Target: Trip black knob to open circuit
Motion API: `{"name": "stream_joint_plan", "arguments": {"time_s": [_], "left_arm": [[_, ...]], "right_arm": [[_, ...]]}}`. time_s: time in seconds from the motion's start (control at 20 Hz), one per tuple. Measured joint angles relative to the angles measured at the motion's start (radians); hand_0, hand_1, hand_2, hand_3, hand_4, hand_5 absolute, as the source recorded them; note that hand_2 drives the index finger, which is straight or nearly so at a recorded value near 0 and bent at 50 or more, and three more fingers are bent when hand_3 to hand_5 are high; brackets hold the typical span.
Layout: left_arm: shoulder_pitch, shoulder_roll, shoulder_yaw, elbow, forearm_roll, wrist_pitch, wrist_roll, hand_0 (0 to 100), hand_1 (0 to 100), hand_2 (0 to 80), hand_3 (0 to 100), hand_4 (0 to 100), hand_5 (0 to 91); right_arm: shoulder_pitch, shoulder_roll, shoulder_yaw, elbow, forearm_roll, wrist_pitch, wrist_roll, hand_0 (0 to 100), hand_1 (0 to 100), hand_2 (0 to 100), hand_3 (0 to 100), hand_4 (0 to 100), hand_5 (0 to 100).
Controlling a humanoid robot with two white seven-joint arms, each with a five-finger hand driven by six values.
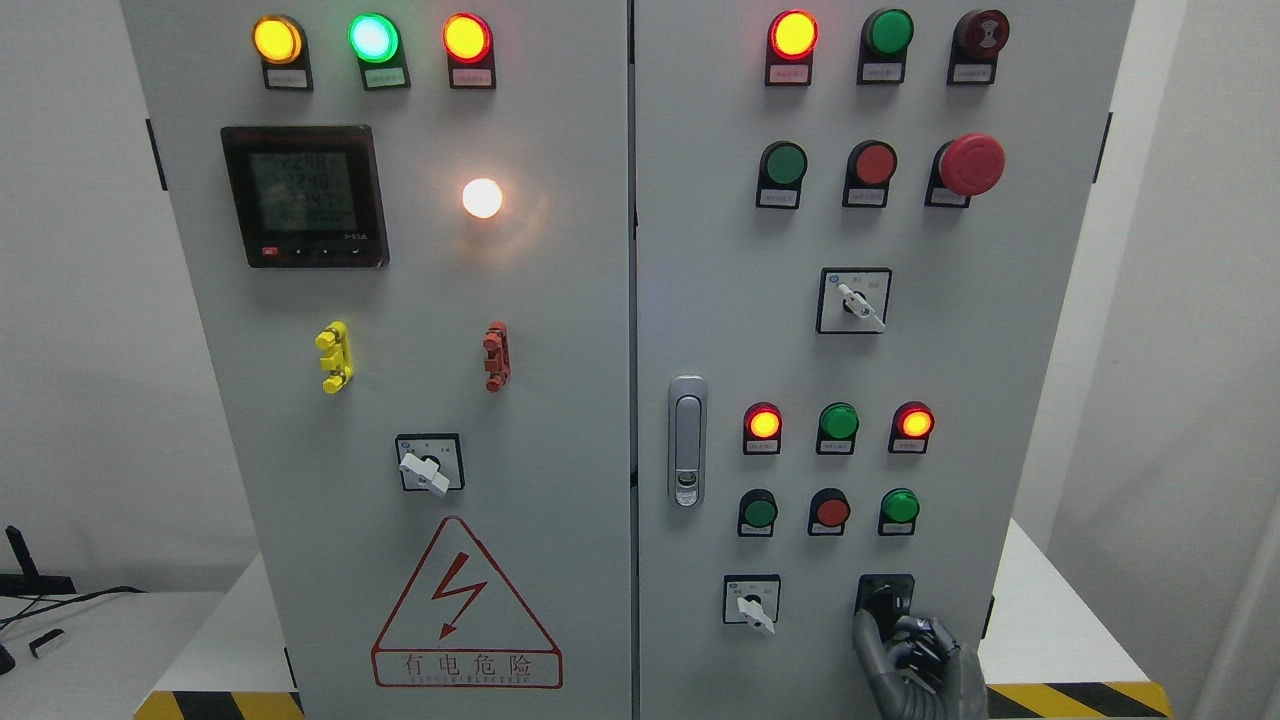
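A grey electrical control cabinet (560, 300) with two doors fills the view, standing on a white bench (1060, 620) edged with yellow and black hazard tape. The robot's right robot hand (905, 650) comes up from the bottom edge at the lower right, its dark grey fingers (868, 632) raised against the right door. No left robot hand is in view.

The black knob (885, 598) sits in the bottom right corner of the right door, directly above and touching the right robot hand. The fingers appear curled onto the knob's lower part, so the hand seems to be grasping it, though the dark knob and dark fingers blend together and the exact grip is hard to make out. The knob's handle direction cannot be read clearly. Since the knob lies straight ahead of the fingertips, the coming move is probably a twist of the wrist rather than any further reach.

To the left of the hand, on the same row, is a white-handled selector switch (752, 602). Above the hand are three small push buttons, the nearest a green button (900, 506), and above those a row of indicator lamps, the nearest a lit red lamp (913, 422). Far up and left, on the left door, is a digital meter (304, 195), and low on that door is a red lightning warning triangle (465, 605).
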Motion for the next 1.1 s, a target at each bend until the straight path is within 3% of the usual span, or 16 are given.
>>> {"name": "stream_joint_plan", "arguments": {"time_s": [1.1], "left_arm": [[0.0,0.0,0.0,0.0,0.0,0.0,0.0,12,39,0.0,0,0,0.0]], "right_arm": [[0.001,0.0,-0.016,-0.008,0.0,0.003,0.011,29,71,59,87,83,95]]}}
